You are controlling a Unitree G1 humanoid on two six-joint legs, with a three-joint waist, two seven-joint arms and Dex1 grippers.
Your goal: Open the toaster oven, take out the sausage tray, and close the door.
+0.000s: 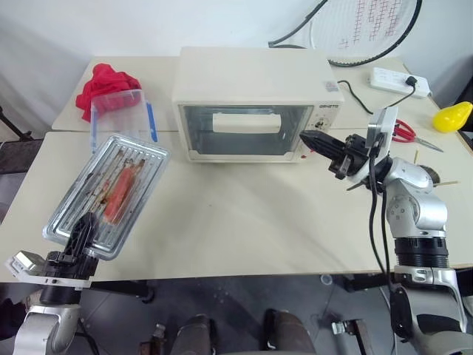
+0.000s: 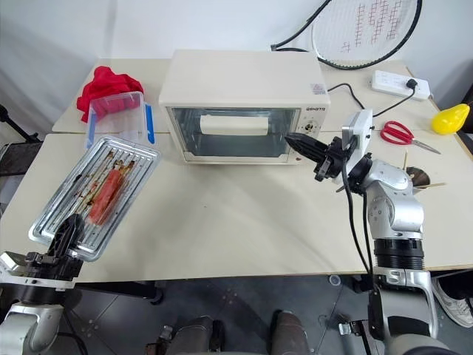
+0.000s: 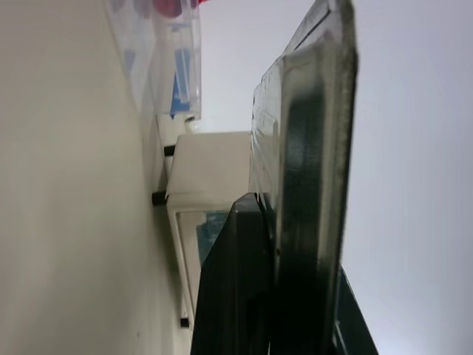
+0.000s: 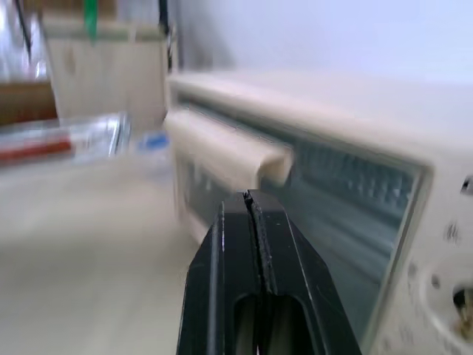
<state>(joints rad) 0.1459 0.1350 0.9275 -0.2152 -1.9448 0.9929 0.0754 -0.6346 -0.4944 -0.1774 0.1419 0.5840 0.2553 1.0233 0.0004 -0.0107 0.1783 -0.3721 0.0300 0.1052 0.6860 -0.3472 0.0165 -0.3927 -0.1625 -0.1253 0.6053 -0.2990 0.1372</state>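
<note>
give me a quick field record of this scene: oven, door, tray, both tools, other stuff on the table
toaster oven: on the table, facing the robot
door: shut, handle across the glass
sausage tray: out of the oven, held up at its near edge, red sausage on it
left tool: shut on the sausage tray
right tool: shut, empty, at the oven's front right corner
other: clear plastic box, red cloth, scissors, power strip, racket
</note>
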